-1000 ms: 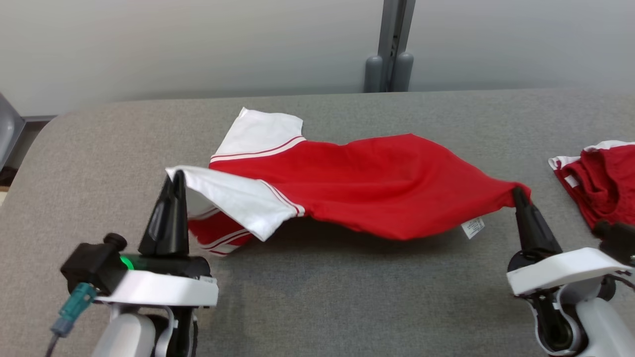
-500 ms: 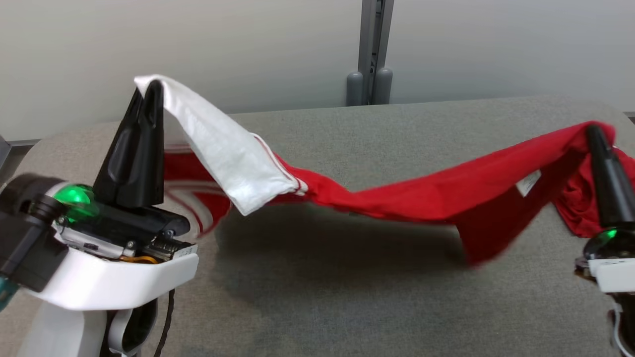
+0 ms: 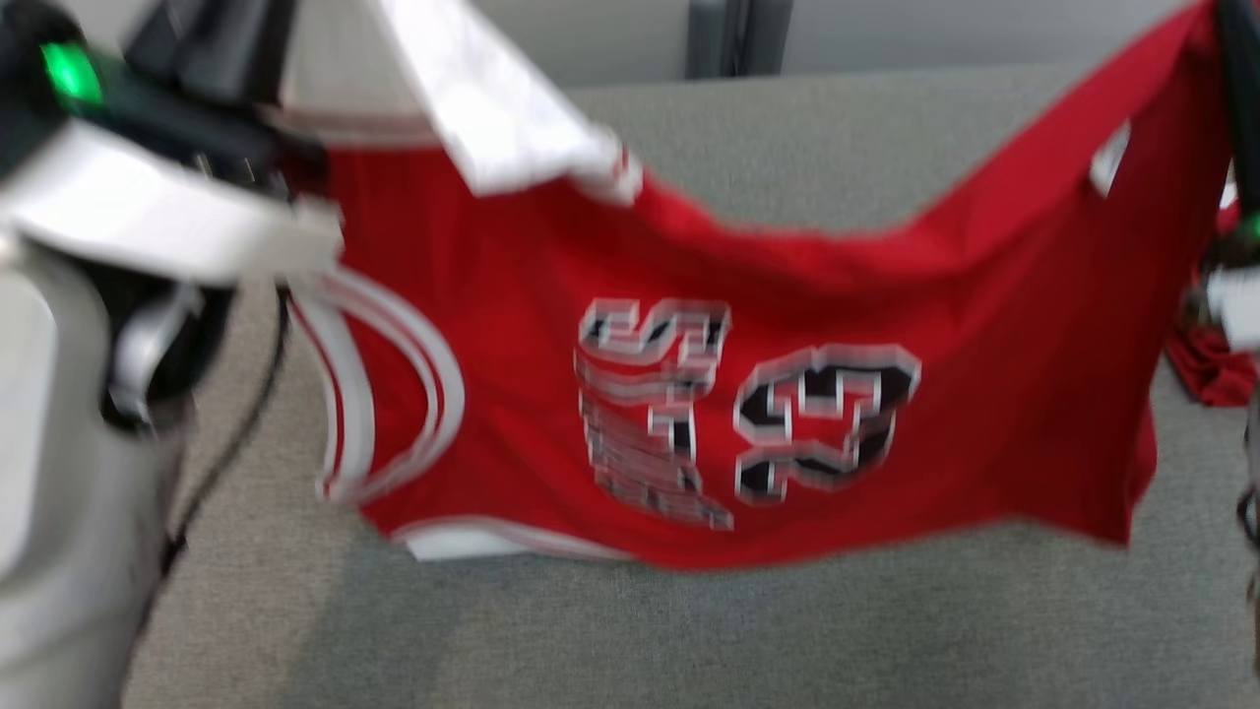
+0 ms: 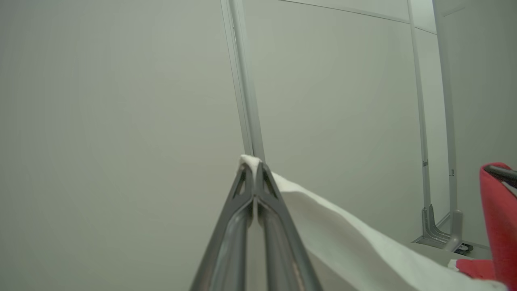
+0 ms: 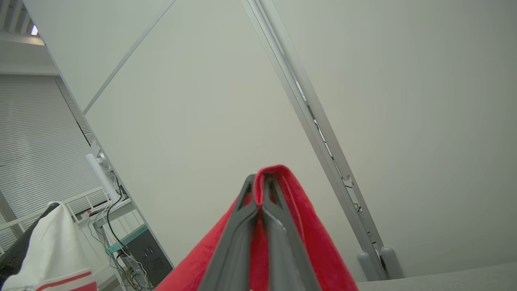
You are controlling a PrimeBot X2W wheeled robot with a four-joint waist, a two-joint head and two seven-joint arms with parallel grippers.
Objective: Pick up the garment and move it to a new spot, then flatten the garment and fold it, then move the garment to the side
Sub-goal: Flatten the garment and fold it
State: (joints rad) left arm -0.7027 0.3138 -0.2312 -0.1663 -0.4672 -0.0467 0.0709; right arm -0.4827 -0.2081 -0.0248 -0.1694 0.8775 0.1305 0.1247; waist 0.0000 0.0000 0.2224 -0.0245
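The garment (image 3: 748, 325) is a red jersey with white sleeves and a black-and-white number. It hangs spread in the air between my two grippers, and its lower hem sits just above the grey table (image 3: 689, 630). My left gripper (image 4: 254, 165) is shut on the tip of a white sleeve (image 4: 343, 234). Its dark fingers (image 3: 221, 44) rise out of the top left of the head view. My right gripper (image 5: 258, 180) is shut on a red corner of the garment (image 5: 299, 226), at the top right of the head view. The head view is blurred.
A second red and white garment (image 3: 1206, 364) lies bunched at the table's right edge, partly behind the hanging one. A grey post (image 3: 728, 39) stands against the wall behind the table. Bare table lies in front of the jersey.
Both grippers have risen, lifting the jersey off the table. It now hangs stretched with its number showing. The head view has also shifted.
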